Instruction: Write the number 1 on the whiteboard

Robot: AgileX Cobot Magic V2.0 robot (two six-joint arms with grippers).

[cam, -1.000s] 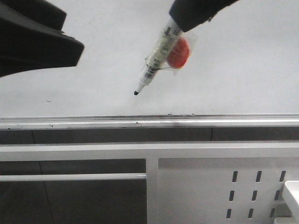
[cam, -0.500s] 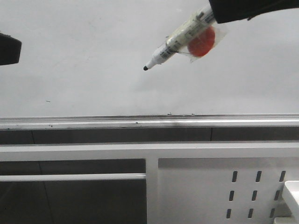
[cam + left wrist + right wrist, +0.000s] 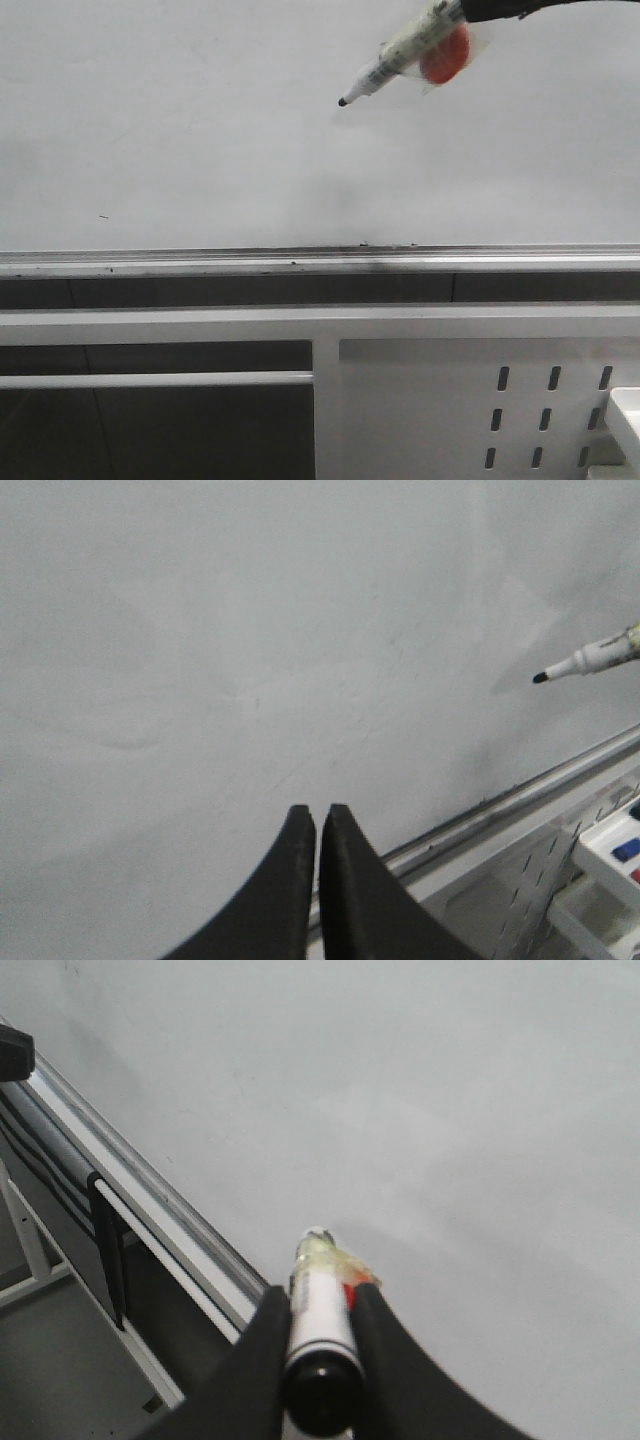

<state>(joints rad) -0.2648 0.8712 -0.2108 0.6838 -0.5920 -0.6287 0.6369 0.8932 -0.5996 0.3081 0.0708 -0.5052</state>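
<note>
Marker [image 3: 400, 57] raised higher (tip uncapped), whiteboard [image 3: 200, 120] unmarked

My right gripper [image 3: 318, 1340] has its two black fingers [image 3: 262, 1345] pressed against the sides of the marker [image 3: 318, 1320], which stands between them with its dark butt end nearest the camera and its white barrel pointing away toward the whiteboard [image 3: 430, 1110]. A bit of red [image 3: 352, 1278] shows on the barrel beside yellowish tape near its far end. The tip itself is hidden behind the barrel. The board is bare white across most of the view. Its silver rail [image 3: 140, 1195] runs diagonally along the edge, with a dark panel [image 3: 60, 1205] and a thin white bar [image 3: 170, 1260] beside it.
</note>
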